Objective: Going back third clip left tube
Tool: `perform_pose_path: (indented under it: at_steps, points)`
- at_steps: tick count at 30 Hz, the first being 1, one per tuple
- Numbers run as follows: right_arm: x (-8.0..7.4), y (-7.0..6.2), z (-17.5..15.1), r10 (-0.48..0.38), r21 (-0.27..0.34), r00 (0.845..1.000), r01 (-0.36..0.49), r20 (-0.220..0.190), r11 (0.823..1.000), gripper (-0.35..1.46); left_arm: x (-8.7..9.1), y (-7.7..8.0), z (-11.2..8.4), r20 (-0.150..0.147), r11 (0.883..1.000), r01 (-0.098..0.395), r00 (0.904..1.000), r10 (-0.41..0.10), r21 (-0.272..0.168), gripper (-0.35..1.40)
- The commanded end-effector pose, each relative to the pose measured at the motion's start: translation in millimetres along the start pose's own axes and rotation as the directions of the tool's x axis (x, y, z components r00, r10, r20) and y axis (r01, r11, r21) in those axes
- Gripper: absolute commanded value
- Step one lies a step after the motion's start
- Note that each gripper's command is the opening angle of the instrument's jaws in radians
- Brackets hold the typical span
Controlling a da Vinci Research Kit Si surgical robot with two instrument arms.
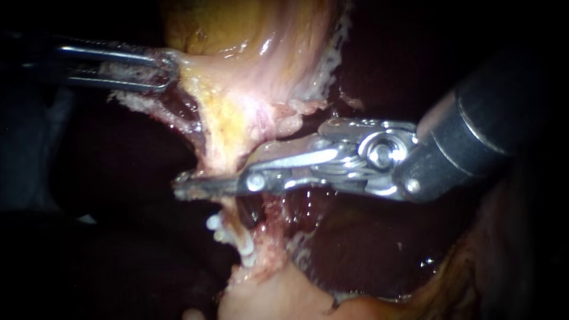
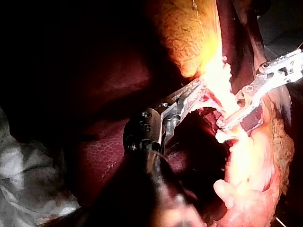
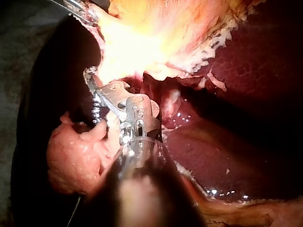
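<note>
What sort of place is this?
Most likely a surgical robot's bench: my left instrument grips the yellowish gallbladder, my right instrument reaches in below it, and dark red liver lies around.

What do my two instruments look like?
The left instrument has long, dark metal jaws, each shaped as a slotted loop. The right instrument has a thick dark grey shaft, a shiny silver wrist with round pins, and a slim silver tip.
</note>
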Motion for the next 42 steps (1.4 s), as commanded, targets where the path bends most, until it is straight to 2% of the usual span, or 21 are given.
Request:
perform_pose_path:
  at_steps: [1,2,4,5,6,8,13,20,24,27,28,31,38,42]
  points:
    - [-0.1,0.1,0.0,0.001,0.005,1.0,-0.001,0.002,1.0,-0.35,0.0,0.0,0.0,0.001,1.0,0.0,1.0,0.0,0.001,-0.35]
    - [-0.1,0.1,0.0,0.001,0.012,1.0,-0.001,0.008,1.0,-0.34,0.0,0.0,0.0,0.001,1.0,0.0,1.0,0.0,0.001,-0.35]
    - [-0.1,0.1,0.1,0.001,0.043,1.0,-0.001,0.006,0.999,-0.03,0.0,0.0,0.0,0.001,1.0,0.0,1.0,0.0,0.001,-0.35]
    - [-0.1,0.2,0.3,0.001,0.054,1.0,0.0,-0.005,0.999,0.2,0.0,0.0,0.0,0.001,1.0,0.0,1.0,0.0,0.001,-0.35]
    - [-0.2,0.3,0.4,0.0,0.057,1.0,0.0,-0.013,0.998,0.32,0.0,0.0,0.0,0.001,1.0,0.0,1.0,0.0,0.001,-0.35]
    - [-0.3,0.5,0.9,0.0,0.061,1.0,0.002,-0.027,0.998,0.43,0.0,0.0,0.0,0.001,1.0,0.0,1.0,0.0,0.001,-0.35]
    - [-1.1,1.8,1.9,-0.019,0.049,0.999,0.02,-0.033,0.999,0.49,0.0,0.0,0.0,0.001,1.0,0.0,1.0,0.0,0.001,-0.35]
    - [-3.0,5.4,1.4,-0.17,-0.014,0.984,0.17,-0.049,0.985,0.5,0.0,0.0,-0.1,0.002,1.0,0.0,1.0,0.0,0.0,-0.35]
    - [-4.2,6.6,-0.9,-0.271,-0.022,0.962,0.27,-0.042,0.963,0.5,0.0,0.0,-0.2,0.002,1.0,0.0,1.0,0.0,0.0,-0.35]
    - [-5.1,6.6,-3.3,-0.346,-0.036,0.938,0.344,-0.037,0.938,0.5,0.0,0.0,-0.2,0.002,1.0,-0.001,1.0,0.001,0.0,-0.35]
    - [-5.5,6.4,-4.0,-0.363,-0.038,0.931,0.362,-0.036,0.931,0.5,0.0,0.0,-0.2,0.002,1.0,-0.001,1.0,0.001,0.0,-0.35]
    - [-6.4,5.6,-6.9,-0.443,-0.048,0.896,0.441,-0.028,0.896,0.5,-0.1,0.0,-0.3,0.002,1.0,-0.001,1.0,0.001,-0.001,-0.35]
    - [-7.2,3.6,-12.7,-0.538,-0.058,0.843,0.536,-0.016,0.842,0.5,-0.1,-0.1,-0.3,0.002,1.0,-0.001,1.0,0.001,-0.001,-0.35]
    - [-7.3,2.8,-15.3,-0.555,-0.049,0.832,0.554,-0.016,0.831,0.5,-0.1,-0.1,-0.3,0.002,1.0,-0.001,1.0,0.001,-0.001,-0.35]
